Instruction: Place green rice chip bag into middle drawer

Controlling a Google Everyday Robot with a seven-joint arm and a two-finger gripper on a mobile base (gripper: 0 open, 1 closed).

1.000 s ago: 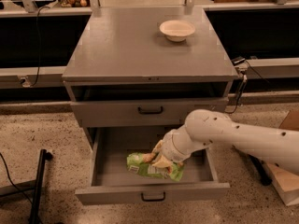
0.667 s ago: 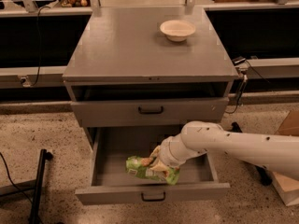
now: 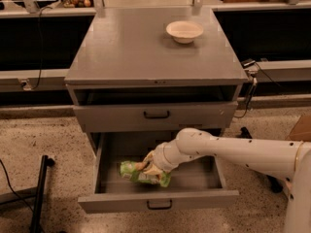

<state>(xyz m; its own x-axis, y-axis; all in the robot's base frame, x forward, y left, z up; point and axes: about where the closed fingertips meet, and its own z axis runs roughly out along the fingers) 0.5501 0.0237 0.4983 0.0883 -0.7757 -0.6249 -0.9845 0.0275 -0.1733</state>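
- Green rice chip bag (image 3: 137, 174): inside the open middle drawer (image 3: 116, 203), left of centre in the tray
- Hand (image 3: 149, 166): down in the drawer, on the bag's right end; I cannot tell whether it grips
- Step, I judge: release; next I need a clean let-go, then a lift clear of the drawer front

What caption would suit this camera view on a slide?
Robot's tool at the green rice chip bag inside the open middle drawer; a white bowl sits on the cabinet top.

Green bag (image 3: 140, 174), pincer (image 3: 149, 166) inside middle drawer (image 3: 160, 201)
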